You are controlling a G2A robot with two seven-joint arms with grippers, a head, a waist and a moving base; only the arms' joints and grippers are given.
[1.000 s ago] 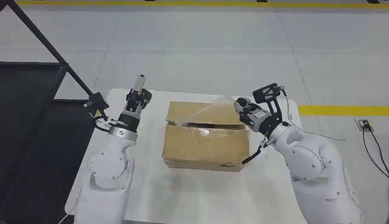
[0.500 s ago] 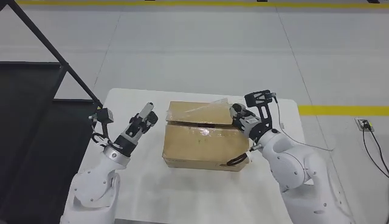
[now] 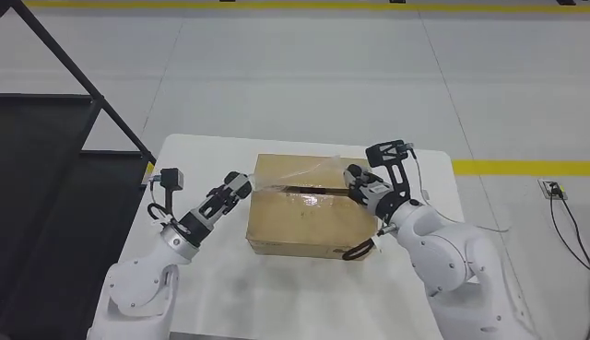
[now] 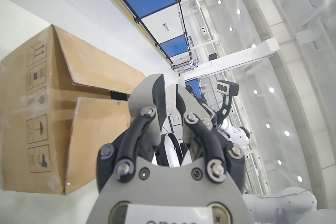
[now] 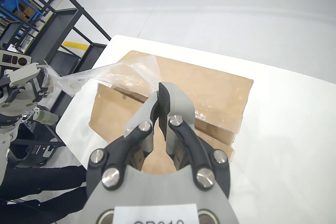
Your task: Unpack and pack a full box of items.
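Note:
A brown cardboard box [image 3: 309, 218] [image 4: 52, 109] [image 5: 210, 93] stands in the middle of the white table [image 3: 304, 289]; its top flaps show a dark slit between them. A strip of clear tape [image 3: 297, 168] [image 5: 113, 74] is peeled up and stretches over the box top between both grippers. My right gripper [image 3: 351, 176] [image 5: 159, 93] hangs over the box's right top edge, shut on one end of the tape. At the box's left top corner, my left gripper [image 3: 246, 182] [image 4: 170, 93] [image 5: 44, 75] is closing its fingers on the other end.
A black metal rack [image 3: 46, 183] [image 5: 60, 17] stands just off the table's left side. Bare tabletop lies in front of the box and along its right [image 5: 288, 130]. Beyond the table is open grey floor with a yellow line [image 3: 521, 167].
My left arm swung down and rightward from the table's left side to the box's left top corner and met the tape. My right gripper shifted slightly left over the box.

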